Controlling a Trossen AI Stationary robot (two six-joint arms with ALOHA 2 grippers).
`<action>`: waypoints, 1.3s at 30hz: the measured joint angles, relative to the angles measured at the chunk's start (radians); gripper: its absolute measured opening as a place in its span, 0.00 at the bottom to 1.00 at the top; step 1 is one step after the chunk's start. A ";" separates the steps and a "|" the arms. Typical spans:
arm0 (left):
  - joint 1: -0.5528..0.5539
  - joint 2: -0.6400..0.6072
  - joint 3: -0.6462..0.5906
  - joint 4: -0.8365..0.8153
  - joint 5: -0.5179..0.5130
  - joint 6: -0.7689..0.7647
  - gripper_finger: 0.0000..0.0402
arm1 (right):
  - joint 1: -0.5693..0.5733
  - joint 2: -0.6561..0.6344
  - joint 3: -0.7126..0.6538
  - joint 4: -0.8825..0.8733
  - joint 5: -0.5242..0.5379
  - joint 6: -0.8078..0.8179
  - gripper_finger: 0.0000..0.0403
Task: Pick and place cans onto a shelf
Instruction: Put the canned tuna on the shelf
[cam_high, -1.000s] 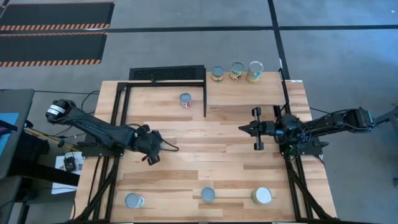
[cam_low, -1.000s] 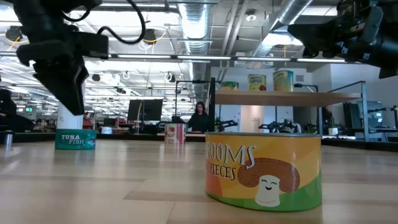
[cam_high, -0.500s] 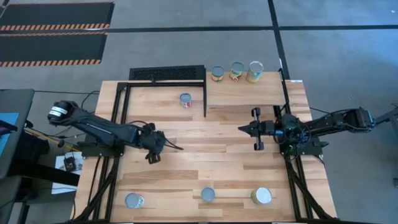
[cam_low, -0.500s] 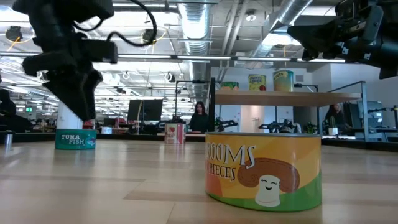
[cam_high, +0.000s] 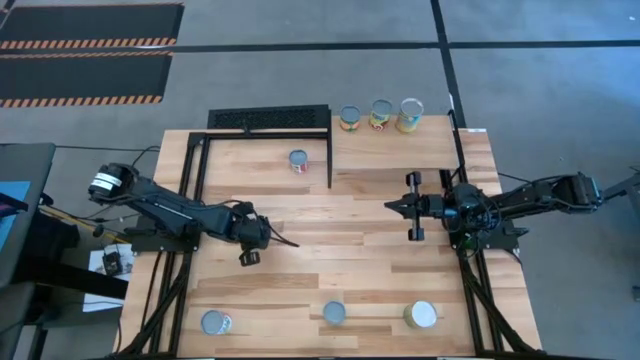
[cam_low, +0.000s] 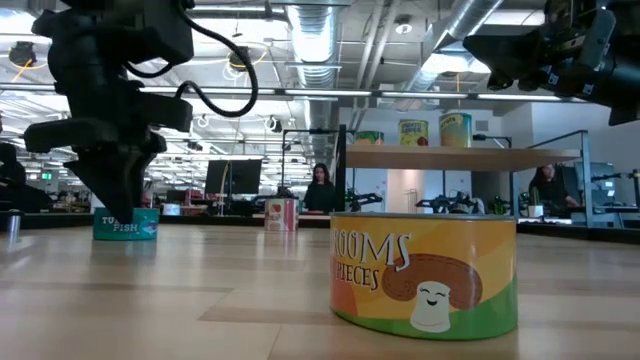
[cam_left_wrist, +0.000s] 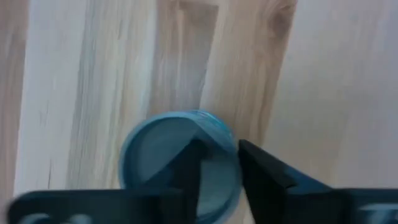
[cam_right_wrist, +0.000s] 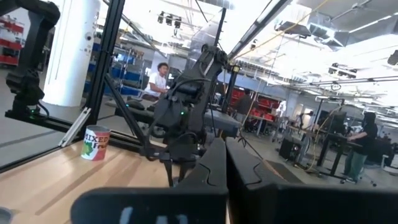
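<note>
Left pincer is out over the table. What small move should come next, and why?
Probably keep closing the left pincer on the teal tuna can: its wrist view shows that can between the closing fingers. The right pincer waits shut near the shelf.

Light wood plank table (cam_high: 350, 255) carried five cans: teal can under the left pincer, red-labelled can (cam_high: 298, 160) just left of the shelf (cam_high: 395, 150), plus two grey-topped cans (cam_high: 334, 313) and yellow mushroom can (cam_high: 421, 315) well apart from it along the opposite edge. The shelf carried three cans (cam_high: 379, 115) in a row at its outer edge.
</note>
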 joint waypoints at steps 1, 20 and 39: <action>0.000 0.001 0.003 0.005 -0.001 0.016 0.13 | 0.000 0.000 0.000 0.000 0.000 0.000 0.01; 0.155 0.309 0.337 0.573 0.241 0.436 0.00 | 0.000 0.000 0.031 -0.044 0.002 0.006 0.01; 0.211 0.532 0.564 0.565 0.307 0.518 0.03 | 0.000 0.000 0.032 -0.102 0.051 0.009 0.01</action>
